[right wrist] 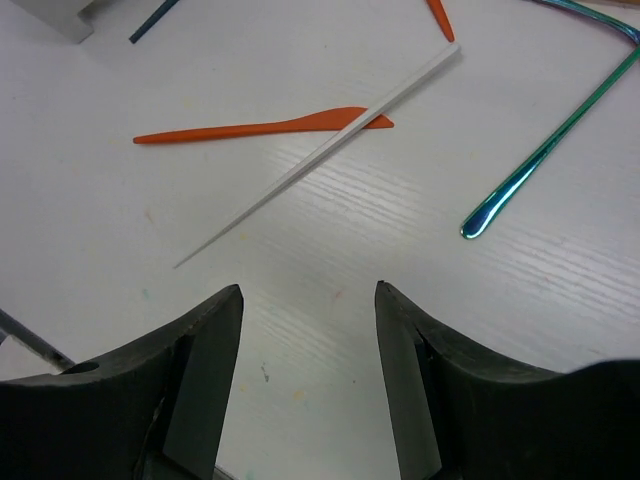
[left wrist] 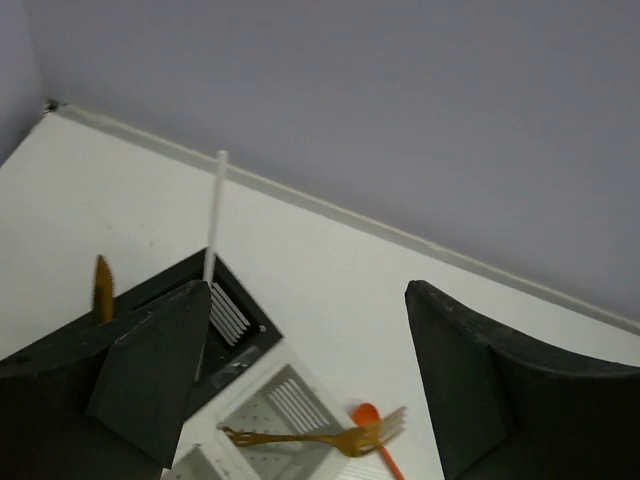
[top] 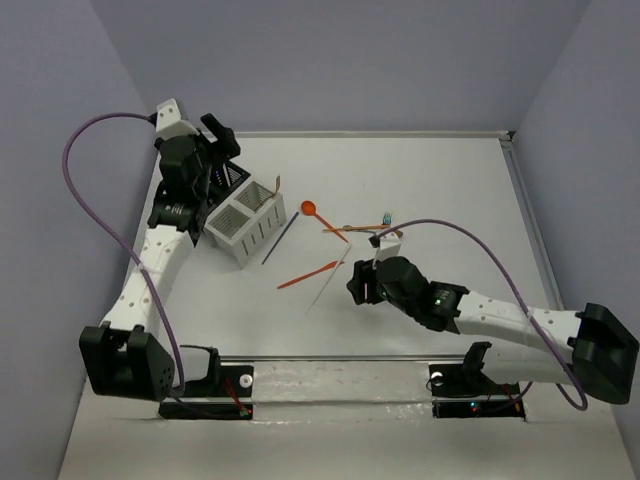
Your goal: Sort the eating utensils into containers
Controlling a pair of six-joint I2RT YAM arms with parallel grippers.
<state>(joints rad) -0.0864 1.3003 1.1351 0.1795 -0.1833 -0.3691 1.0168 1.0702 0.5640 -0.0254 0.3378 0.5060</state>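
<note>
A: How is the right gripper [right wrist: 308,300] standing?
B: It is hanging about half open and gripping nothing, its jaws facing bare table [right wrist: 100,230] just short of the white stick [right wrist: 320,150].
A: So the stick is the pick?
B: I am judging so. It is lying slantwise, its far end crossing the blade of the orange knife [right wrist: 250,127], with a teal utensil [right wrist: 545,150] off to the side.
A: Where should it be closing?
B: On the near, free half, jaws turning square across the shaft, so the knife is not getting dragged along.
A: And the left gripper [left wrist: 310,295]?
B: It is hovering open and empty over the black caddy [left wrist: 250,300] and the white caddy [left wrist: 300,405], where a gold fork [left wrist: 320,437] is resting.
</note>
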